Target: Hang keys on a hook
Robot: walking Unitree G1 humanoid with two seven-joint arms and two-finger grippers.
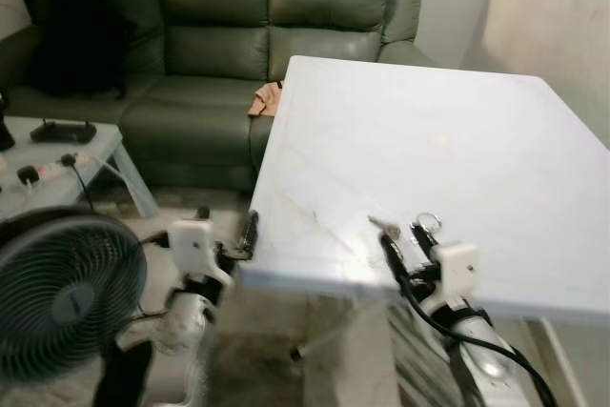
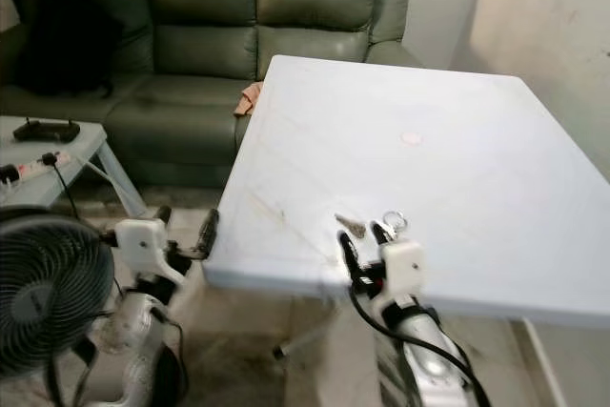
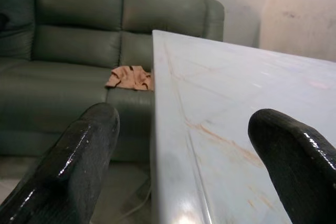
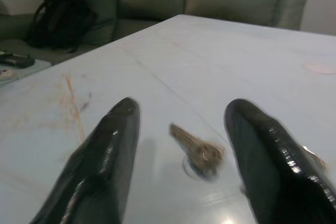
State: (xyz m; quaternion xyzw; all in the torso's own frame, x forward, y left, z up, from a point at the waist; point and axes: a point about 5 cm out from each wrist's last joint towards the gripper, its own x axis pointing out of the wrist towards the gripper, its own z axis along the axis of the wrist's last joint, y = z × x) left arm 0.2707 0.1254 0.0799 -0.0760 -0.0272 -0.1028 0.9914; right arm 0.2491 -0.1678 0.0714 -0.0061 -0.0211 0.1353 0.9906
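Sofa: you face a dark green leather sofa [image 1: 219, 35].
Table: your white table [image 1: 496, 140] stands before it.
Fan: black fan [image 1: 57, 297] at your left.
Wall: pale wall [image 1: 553, 16].

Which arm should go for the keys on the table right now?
Right. The right gripper is open with the keys lying below and beyond its fingers on the white table; the left gripper sits at the table's near left corner, away from them.

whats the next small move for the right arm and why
Probably ease the right end effector forward and down, then close on the keys: they lie on the white table below and ahead of its open fingers, not yet gripped.
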